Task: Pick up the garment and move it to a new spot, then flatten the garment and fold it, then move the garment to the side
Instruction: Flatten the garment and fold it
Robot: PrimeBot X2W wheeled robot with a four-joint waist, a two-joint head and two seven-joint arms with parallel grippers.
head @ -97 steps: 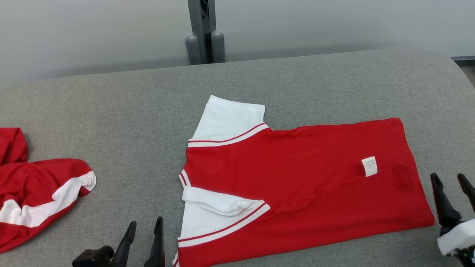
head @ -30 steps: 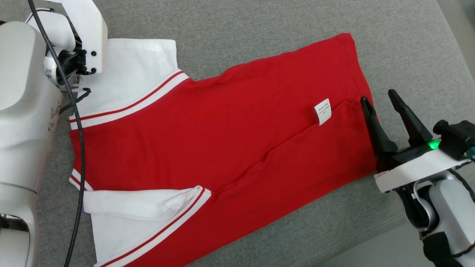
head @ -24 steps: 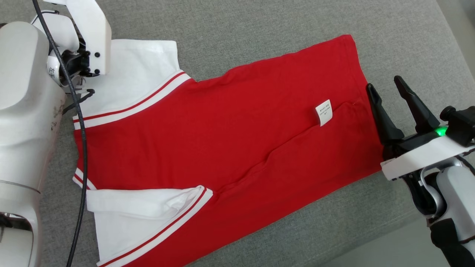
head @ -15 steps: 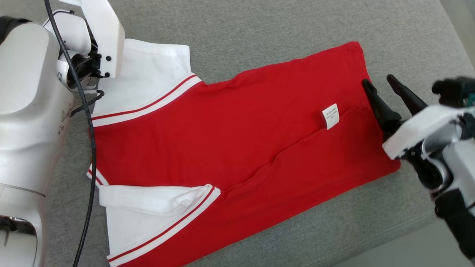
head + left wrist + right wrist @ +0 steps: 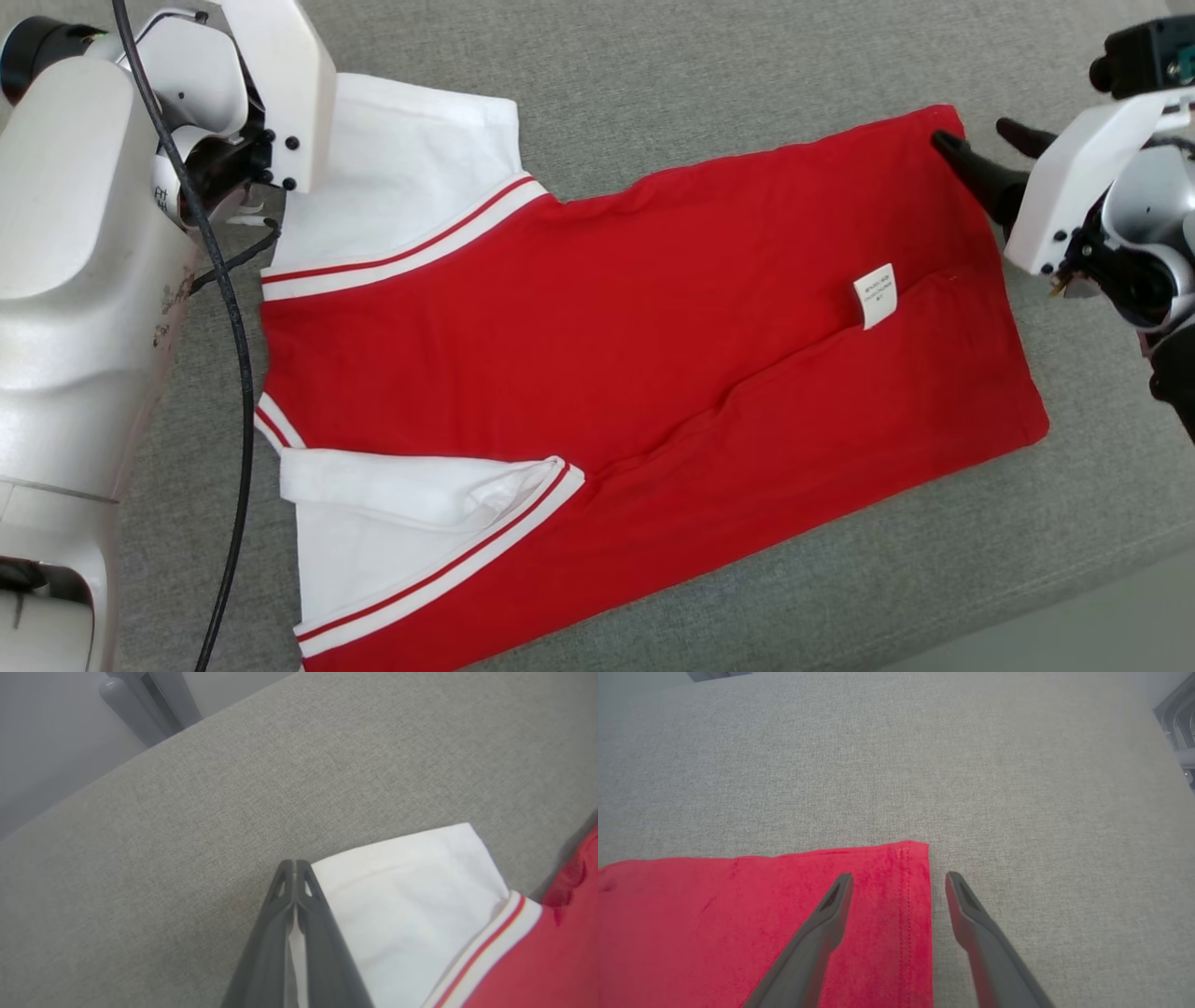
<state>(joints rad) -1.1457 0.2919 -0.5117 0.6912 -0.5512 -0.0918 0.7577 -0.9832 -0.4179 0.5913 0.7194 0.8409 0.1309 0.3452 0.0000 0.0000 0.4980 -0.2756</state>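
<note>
Red jersey garment with white sleeves is lying flat on the grey fabric surface; left gripper is clamping the far sleeve, right gripper is straddling the far hem corner, jaws apart; folding is seemingly just starting, side move pending.

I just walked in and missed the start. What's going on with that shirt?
The robot is working on a red shirt spread on the grey cushion. Its left gripper is shut on the edge of a white sleeve. Its right gripper is open, straddling the hem corner, not yet gripping. Likely a fold comes next.
</note>
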